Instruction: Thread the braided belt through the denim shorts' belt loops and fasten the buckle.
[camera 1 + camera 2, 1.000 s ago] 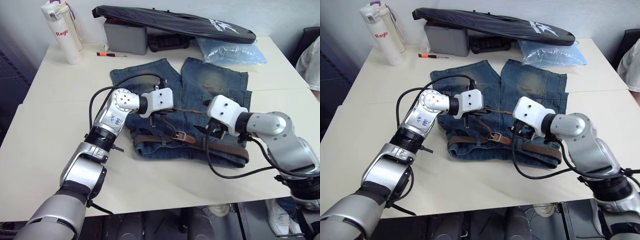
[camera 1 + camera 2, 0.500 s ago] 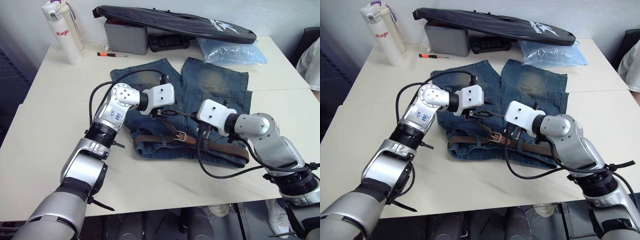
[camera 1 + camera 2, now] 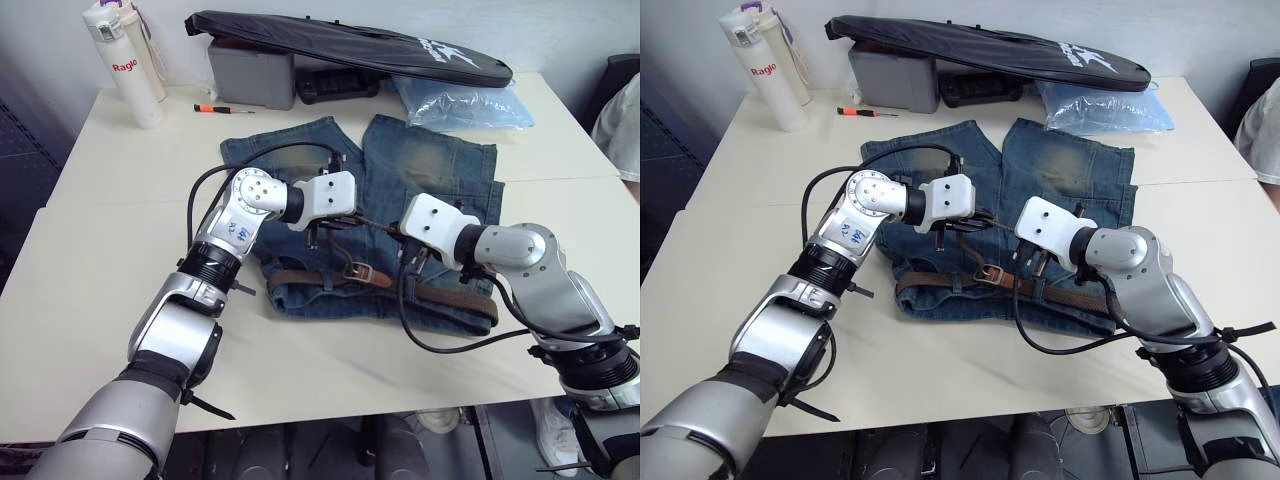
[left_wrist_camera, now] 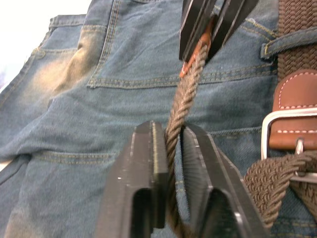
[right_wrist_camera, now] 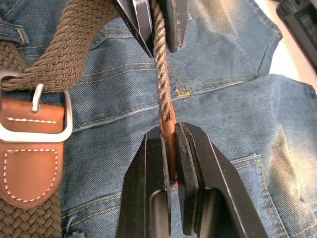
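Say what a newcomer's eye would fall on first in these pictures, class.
First, the faded blue denim shorts spread mid-table, with the dark-brown braided belt lying along their waistband and its silver buckle near the middle. Above it, the left gripper and right gripper face each other, both clamped on the belt's free end, stretched between them.

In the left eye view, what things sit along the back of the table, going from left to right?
White drink bottle → small orange-handled screwdriver → grey plastic box → pale blue plastic bag.
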